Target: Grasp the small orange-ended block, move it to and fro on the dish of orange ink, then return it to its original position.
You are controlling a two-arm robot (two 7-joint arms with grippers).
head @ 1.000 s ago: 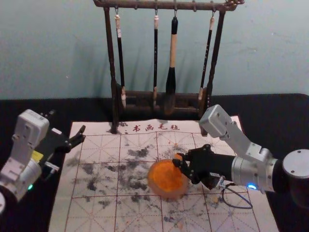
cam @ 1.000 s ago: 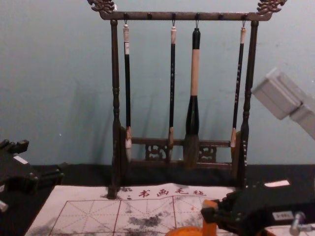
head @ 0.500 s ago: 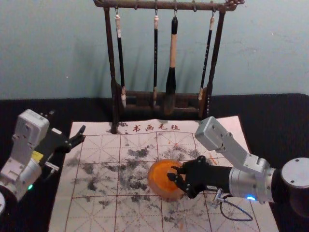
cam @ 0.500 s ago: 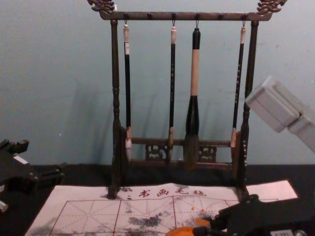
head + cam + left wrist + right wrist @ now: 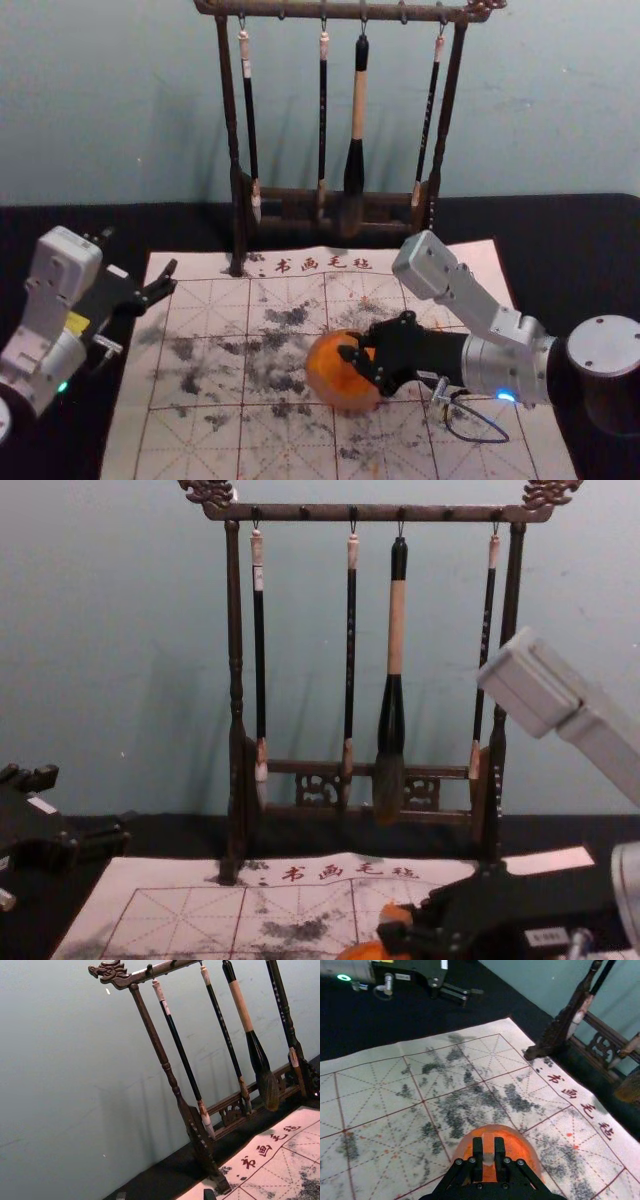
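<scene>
Since the work is near to the robot, I look first at its right gripper [image 5: 488, 1154], which reaches in from the right side over the dish. Its two fingers are closed on the small block [image 5: 488, 1143], one on each flat side, and between them there is no free space except the block itself. They take it across its sides, I think so that one end can stay free for the ink. Under it is the round dish [image 5: 533, 1155] of orange ink, and the block is above the ink, well inside the rim; whether its lower end touches the surface, I cannot tell. The dish rests on the marked mat [image 5: 385, 1087], probably because the mat is stained already and can receive drops. In my judgement the step in hand is the to-and-fro movement on the ink, and the return of the block remains to do. For this the grip should be firm and the pressure light, otherwise the dish could slide. At the far left corner of the mat, the left gripper [image 5: 165, 1195] waits idle with fingers wide apart, holding nothing. Farther, the wooden rack [image 5: 228, 110] carries hanging brushes, placed behind the work, and after it is the wall [image 5: 100, 100].
</scene>
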